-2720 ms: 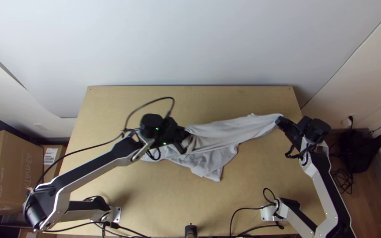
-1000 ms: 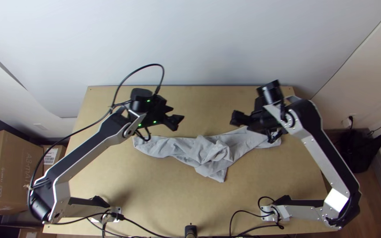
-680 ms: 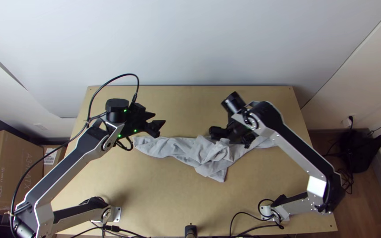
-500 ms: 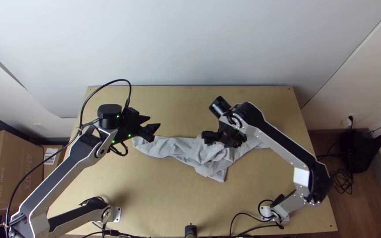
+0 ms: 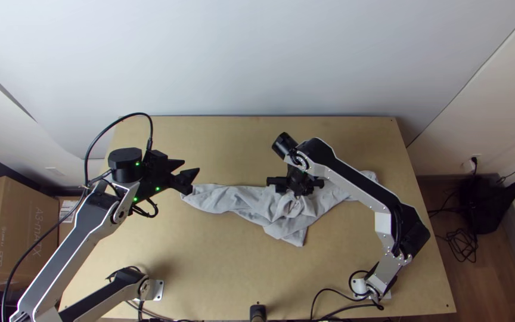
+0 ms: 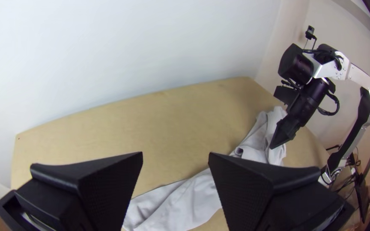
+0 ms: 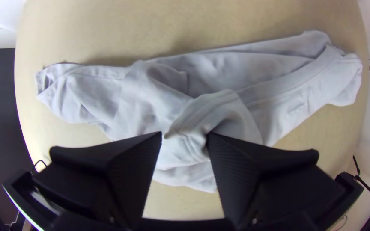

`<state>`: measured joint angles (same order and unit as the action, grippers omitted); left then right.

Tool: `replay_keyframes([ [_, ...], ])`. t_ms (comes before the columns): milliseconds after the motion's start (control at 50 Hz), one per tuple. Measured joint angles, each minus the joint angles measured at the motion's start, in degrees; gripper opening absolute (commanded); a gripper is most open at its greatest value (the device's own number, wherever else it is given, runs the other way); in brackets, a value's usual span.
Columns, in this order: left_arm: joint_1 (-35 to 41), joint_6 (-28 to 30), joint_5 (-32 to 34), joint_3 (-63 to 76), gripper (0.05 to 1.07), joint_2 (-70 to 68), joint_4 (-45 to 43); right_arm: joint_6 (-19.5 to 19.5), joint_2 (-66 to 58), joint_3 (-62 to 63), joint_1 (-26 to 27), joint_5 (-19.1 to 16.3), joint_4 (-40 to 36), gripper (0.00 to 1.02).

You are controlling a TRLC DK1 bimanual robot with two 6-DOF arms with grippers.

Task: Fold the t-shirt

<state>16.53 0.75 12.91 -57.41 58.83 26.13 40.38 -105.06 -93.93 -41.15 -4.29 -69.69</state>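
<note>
Mid-table, we've the t-shirt [image 5: 227,198] bunched, long axis L–R, rumpled centre below our R gripper [image 7: 184,136]: fingers apart, nothing held, prob. our nearest grab. L gripper [image 6: 175,155], spread & empty, is nr its L end.

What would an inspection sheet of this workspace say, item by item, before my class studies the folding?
Surface: light wooden table.
T-shirt: bunched lengthwise across the table, not neatly folded.
Clutter: cardboard box beyond the table's left edge.
Left gripper: open, near the T-shirt's left end.
Right gripper: open, at the T-shirt's bunched middle.
Cables: looped behind the left gripper; more at the near edge.
Surroundings: pale wall behind.
</note>
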Motion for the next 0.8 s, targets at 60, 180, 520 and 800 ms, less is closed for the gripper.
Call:
replay_keyframes([
  [60, -1.1, 0.4, 0.2, 0.2, 0.81, -0.2, 0.1, -0.1, 0.0, 0.0, 0.5, 0.0, 0.8, 0.06],
  [180, -3.1, 1.6, 0.3, 1.9, 0.78, -0.8, 0.2, -0.6, 0.0, 0.2, 1.7, 0.0, 0.8, 0.03],
  [520, -8.3, 3.6, 3.5, 6.7, 0.69, -2.7, 0.4, -0.3, 2.2, 5.8, 2.5, 0.0, 0.4, 0.03],
  [800, -14.1, 11.7, 7.6, 10.1, 0.77, -2.8, 3.5, 0.1, 6.1, 5.8, 1.7, 0.0, -3.3, 0.03],
])
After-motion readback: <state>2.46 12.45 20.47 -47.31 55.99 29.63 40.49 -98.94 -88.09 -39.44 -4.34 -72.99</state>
